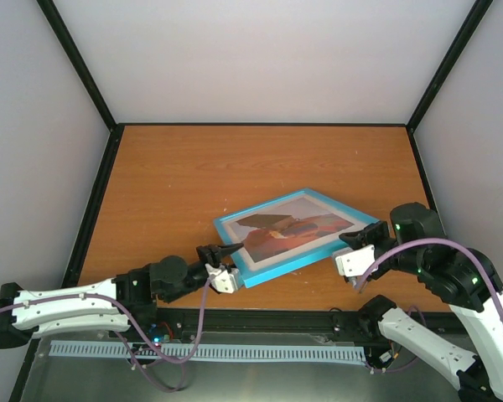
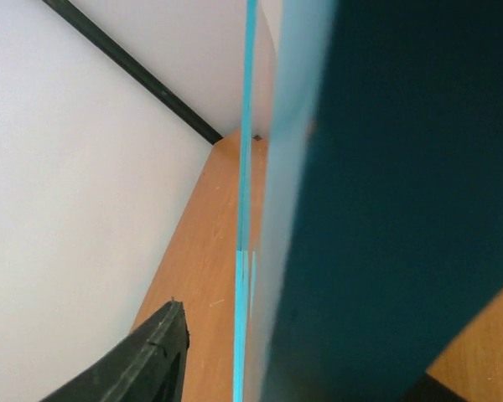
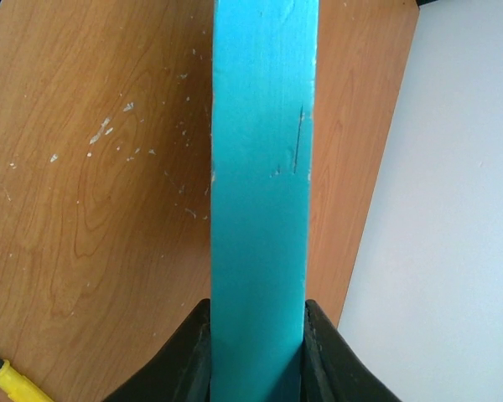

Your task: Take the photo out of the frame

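Orange-brown tabletop [image 1: 193, 167] under white walls; the frame [image 1: 293, 258] sits askew between the two pincers, with the photo [image 1: 293, 228] inside it, face up; the right pincer [image 3: 257, 322] is clamped on the blue border between its fingers; the left pincer [image 1: 225, 264] straddles the opposite corner, jaws partly apart, one finger [image 2: 155, 360] clear of the edge.
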Controlling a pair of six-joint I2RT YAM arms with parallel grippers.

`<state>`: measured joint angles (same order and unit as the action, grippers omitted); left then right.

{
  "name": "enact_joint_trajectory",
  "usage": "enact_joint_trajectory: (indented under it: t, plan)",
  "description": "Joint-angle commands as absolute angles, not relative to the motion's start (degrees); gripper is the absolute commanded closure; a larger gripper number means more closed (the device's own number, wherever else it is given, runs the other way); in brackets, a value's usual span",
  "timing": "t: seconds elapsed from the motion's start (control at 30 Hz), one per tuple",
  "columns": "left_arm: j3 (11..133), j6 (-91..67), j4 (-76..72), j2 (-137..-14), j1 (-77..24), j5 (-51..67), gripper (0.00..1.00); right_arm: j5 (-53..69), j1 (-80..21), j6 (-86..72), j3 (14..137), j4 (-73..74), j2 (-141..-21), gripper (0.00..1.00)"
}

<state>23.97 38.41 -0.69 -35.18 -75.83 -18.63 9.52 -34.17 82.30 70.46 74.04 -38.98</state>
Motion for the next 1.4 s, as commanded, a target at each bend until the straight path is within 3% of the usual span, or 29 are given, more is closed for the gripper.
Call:
enact_joint_trajectory:
  t: [0.0,0.17,0.2,0.3,0.33,0.47,0.63,0.83,1.37]
  plan:
    - [24.4,39.4,-3.5,-35.4,-75.0,-16.0,0.59,11.8,-34.6,82.5,71.0,69.8,-37.6,0.97]
    - [25.5,39.2,-4.1,-35.1,-74.7,-16.9,0.74,12.3,-34.6,79.7,70.6,68.3,-37.2,0.96]
    - [25.9,38.7,-4.5,-35.0,-74.6,-17.2,0.76,12.6,-34.6,78.2,70.8,67.6,-37.0,0.88]
    - [28.6,36.6,-5.4,-35.7,-74.0,-18.7,0.8,14.1,-34.6,73.0,71.9,64.5,-36.5,0.42]
    - [29.9,35.7,-5.2,-36.4,-74.0,-19.5,0.81,14.7,-34.6,71.1,72.6,63.6,-36.4,0.33]
    - [37.2,31.6,-5.0,-40.5,-73.5,-22.7,0.82,15.9,-34.6,64.1,75.6,60.5,-36.8,0.14]
    - [48.6,23.5,-0.3,-48.3,-70.5,-23.1,0.87,15.2,-34.6,55.6,80.8,56.5,-38.3,0.09]
    - [54.2,14.8,0.0,-50.7,-61.6,-12.1,0.99,16.3,-34.6,47.8,84.9,59.2,-41.5,0.12]
    - [56.2,-5.1,-3.0,-50.8,-45.6,17.4,0.99,13.9,-34.6,38.4,78.1,57.6,-40.4,0.23]
